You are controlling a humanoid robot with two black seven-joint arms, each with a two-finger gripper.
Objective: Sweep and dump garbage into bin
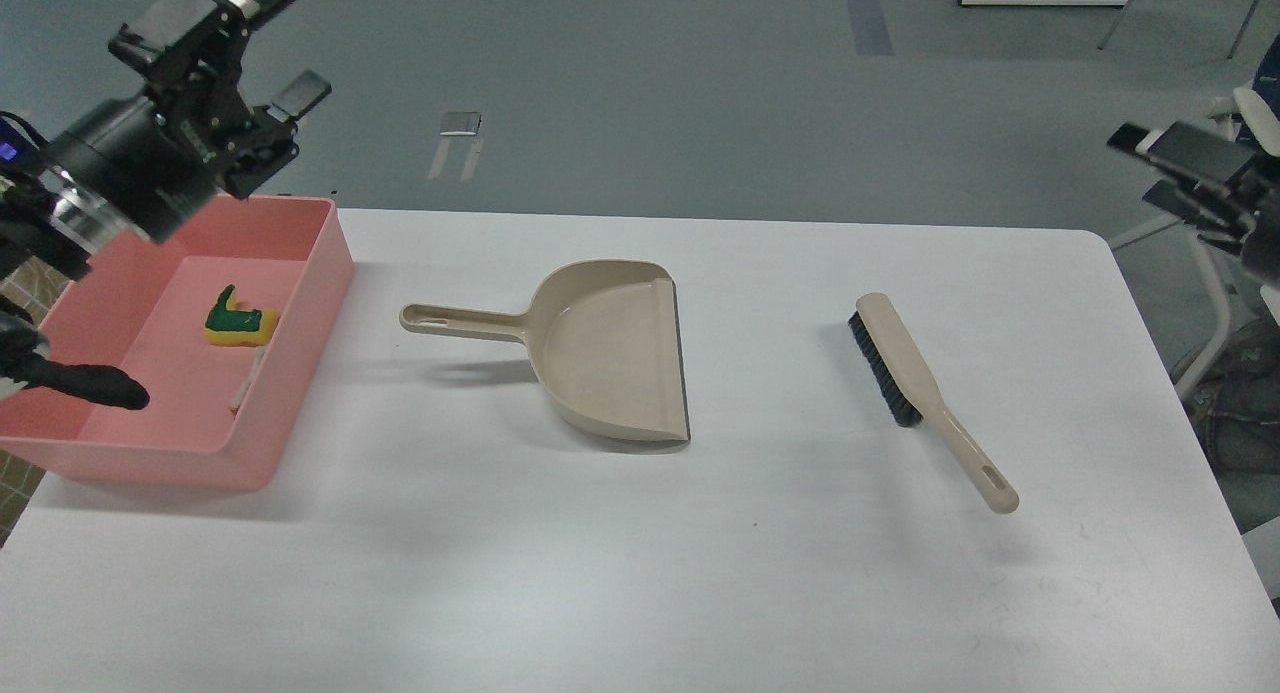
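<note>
The pink bin (310, 303) stands at the table's left edge. In it lie the yellow sponge chunk with a green face (238, 321) and the bread slice (249, 381), on edge against the right wall. My left gripper (275, 38) is raised high above the bin's far end, open and empty. My right gripper (1150, 168) is raised at the far right, off the table, open and empty. The beige dustpan (610, 358) lies mid-table with its handle pointing left. The beige brush (915, 378) lies to its right.
The white table (640, 573) has its right edge near the brush handle. A chair frame (1215, 223) stands on the floor beyond the right edge. A tan checked cloth (30, 233) shows left of the bin.
</note>
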